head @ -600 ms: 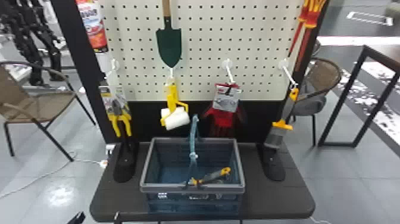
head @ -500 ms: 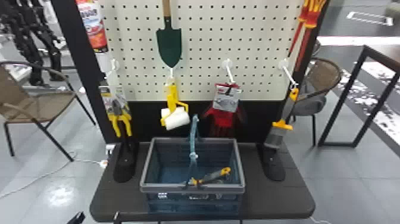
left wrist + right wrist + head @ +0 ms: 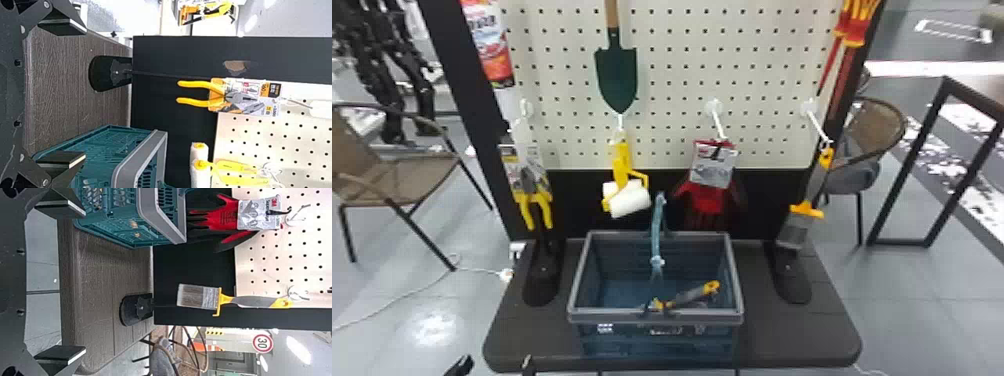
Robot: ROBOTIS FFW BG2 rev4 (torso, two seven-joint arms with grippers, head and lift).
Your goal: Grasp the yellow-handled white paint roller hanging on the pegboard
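The yellow-handled white paint roller [image 3: 628, 199] hangs from a pegboard hook, below the green trowel and behind the basket's handle. At the head view's bottom left edge are the tips of my left gripper [image 3: 494, 365], lower and left of the roller. In the left wrist view, my left gripper [image 3: 85, 93] is open with nothing held, and the roller [image 3: 200, 172] hangs well beyond it, past the basket. In the right wrist view, my right gripper [image 3: 85, 282] stands open, away from the gloves and the hanging brush.
Yellow-handled pliers [image 3: 536, 207] hang left of the roller, red gloves [image 3: 710, 200] and a paint brush [image 3: 794, 232] to its right. The basket [image 3: 656, 316], holding a yellow-and-grey tool, stands on the dark table [image 3: 797, 330] in front of the pegboard [image 3: 672, 70].
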